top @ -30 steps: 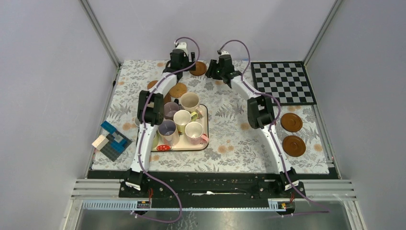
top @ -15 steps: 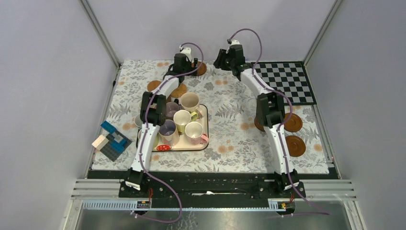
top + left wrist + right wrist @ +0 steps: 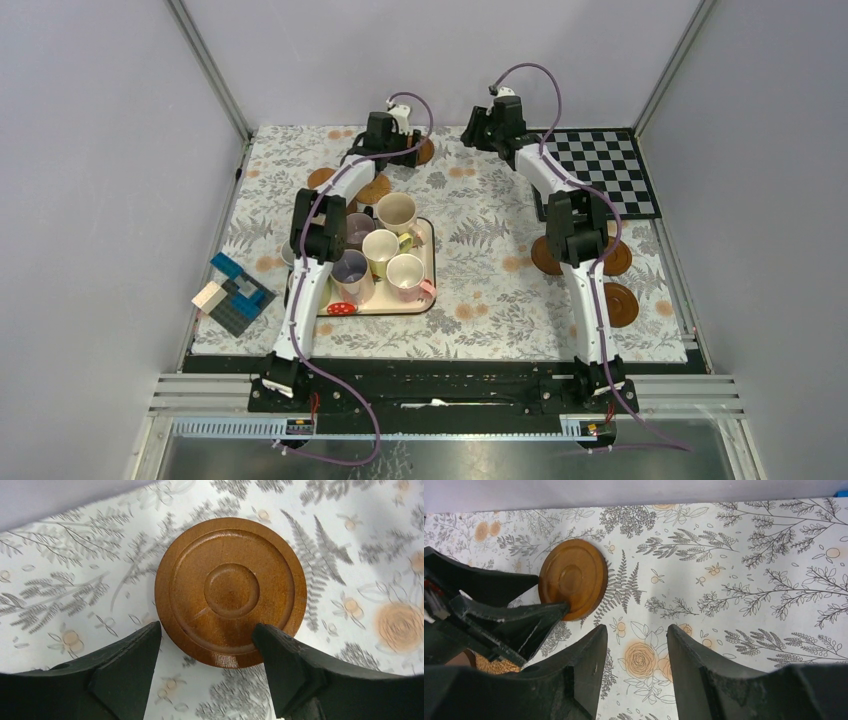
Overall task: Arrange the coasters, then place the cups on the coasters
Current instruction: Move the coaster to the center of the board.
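Both open above fern-print cloth point(image 3: 480, 250), grey walls point(image 3: 100, 150): left gripper point(image 3: 207, 630) straddles coaster point(image 3: 231, 590), right gripper point(image 3: 636, 632) empty.

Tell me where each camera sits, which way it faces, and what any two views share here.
Top external: above and behind the bases, looking down on the floral table; left arm and right arm show whole.
Left wrist: on the left arm, looking down on a dark wood coaster; the left gripper straddles its near rim, jaws open.
Right wrist: on the right arm, looking down on the table; the right gripper shows at the bottom, open and empty.
Shared: both wrist views show that coaster.
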`<state>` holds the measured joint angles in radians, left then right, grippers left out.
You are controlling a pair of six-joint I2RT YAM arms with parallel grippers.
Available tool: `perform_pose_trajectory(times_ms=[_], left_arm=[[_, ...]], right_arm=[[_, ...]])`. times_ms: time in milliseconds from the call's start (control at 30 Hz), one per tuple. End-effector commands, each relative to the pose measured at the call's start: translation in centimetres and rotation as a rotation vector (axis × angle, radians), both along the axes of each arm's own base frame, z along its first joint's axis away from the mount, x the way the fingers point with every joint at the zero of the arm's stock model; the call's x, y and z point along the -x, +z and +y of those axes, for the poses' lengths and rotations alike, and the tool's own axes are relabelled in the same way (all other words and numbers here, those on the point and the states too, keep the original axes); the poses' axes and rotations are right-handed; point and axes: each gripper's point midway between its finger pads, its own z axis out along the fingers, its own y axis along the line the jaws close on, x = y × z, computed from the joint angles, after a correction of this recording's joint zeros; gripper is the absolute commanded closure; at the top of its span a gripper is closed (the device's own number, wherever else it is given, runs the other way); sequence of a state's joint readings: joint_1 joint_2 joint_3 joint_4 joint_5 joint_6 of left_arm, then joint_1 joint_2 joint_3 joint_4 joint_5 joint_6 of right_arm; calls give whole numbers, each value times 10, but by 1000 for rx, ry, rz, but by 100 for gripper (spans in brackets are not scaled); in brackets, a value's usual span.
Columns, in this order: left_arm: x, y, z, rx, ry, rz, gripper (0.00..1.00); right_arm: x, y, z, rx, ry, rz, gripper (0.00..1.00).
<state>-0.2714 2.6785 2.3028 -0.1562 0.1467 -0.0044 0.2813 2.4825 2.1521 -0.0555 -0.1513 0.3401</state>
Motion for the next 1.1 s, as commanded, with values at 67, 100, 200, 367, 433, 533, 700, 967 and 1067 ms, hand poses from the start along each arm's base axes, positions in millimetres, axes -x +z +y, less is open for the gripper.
perform_pose_trajectory(times_ms=[67,100,200,367,433,533,700,967,1067], left_arm=[[45,23,-21,-61,-144,75,24],[51,23,-23,-63,-160,85,24],[69,25,-33,-65,-224,109,25],[76,37,-39,-43,-241,114,23],[72,46,-37,-30,-219,99,22],[64,64,-33,21,-179,71,21],[50,101,-23,70,-144,-11,17],[42,140,-3,107,-78,-61,13],[42,149,4,110,-70,-72,11]], right_arm=[[1,71,2,-25,27,-135,45],[2,71,2,-24,33,-135,44],[4,74,6,-32,62,-153,44],[12,58,16,-24,120,-114,45],[18,46,21,-8,137,-80,45],[26,30,33,12,168,-48,43],[34,13,51,28,201,-27,39],[35,-14,72,65,220,5,36],[34,-23,79,108,221,6,36]])
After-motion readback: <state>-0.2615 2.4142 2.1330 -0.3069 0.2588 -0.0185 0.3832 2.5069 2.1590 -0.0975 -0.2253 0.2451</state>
